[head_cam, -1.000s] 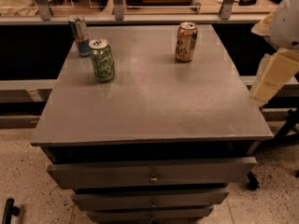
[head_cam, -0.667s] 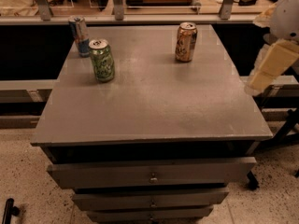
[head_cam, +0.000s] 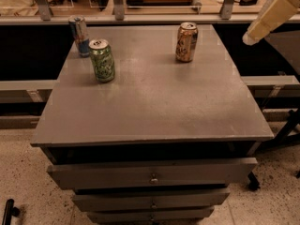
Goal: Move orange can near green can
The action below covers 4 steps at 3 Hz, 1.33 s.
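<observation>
Pincer (head_cam: 253, 34) upper right, well apart from orange can (head_cam: 186, 42) — holds nothing, opening unclear.

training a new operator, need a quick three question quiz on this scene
1. True or false: the orange can touches the green can.
2. Which stands closest to the green can? A) orange can B) slim blue-and-silver can C) gripper
3. Is the gripper over the table or beyond its right edge in the view?

Key: 1 false, they stand well apart. 2 B. 3 beyond the right edge, at the upper right, away from every can.
</observation>
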Motion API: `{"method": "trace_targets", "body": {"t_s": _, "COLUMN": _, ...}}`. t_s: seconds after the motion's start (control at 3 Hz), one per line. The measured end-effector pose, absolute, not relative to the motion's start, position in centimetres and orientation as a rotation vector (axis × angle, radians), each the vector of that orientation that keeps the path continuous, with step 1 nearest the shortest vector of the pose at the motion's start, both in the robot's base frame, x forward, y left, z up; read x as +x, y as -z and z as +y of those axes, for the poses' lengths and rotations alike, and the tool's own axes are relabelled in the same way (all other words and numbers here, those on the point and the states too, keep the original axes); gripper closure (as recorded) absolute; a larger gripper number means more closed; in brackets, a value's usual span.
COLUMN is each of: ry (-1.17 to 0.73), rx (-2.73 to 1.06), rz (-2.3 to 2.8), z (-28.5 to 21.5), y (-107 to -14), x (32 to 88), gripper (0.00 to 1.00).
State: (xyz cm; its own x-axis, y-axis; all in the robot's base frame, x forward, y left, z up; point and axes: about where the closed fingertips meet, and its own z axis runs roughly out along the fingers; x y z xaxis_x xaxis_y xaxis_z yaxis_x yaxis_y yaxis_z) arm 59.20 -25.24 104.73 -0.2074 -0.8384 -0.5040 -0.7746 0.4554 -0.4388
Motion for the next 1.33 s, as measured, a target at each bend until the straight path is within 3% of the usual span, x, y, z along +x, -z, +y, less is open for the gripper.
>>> {"method": "trace_targets", "body": {"t_s": 0.33, "ry": 0.116, "rx": -1.344, "rz": 2.004, "z": -25.2, "y": -104.7, "x": 59.2, "gripper": 0.00}}
{"method": "trace_targets", "body": {"t_s": 1.33, "ry": -0.243, "rx": -1.056, "rz": 1.833, "z": -19.9, "y": -100.1, "x": 65.5, "gripper": 0.00}}
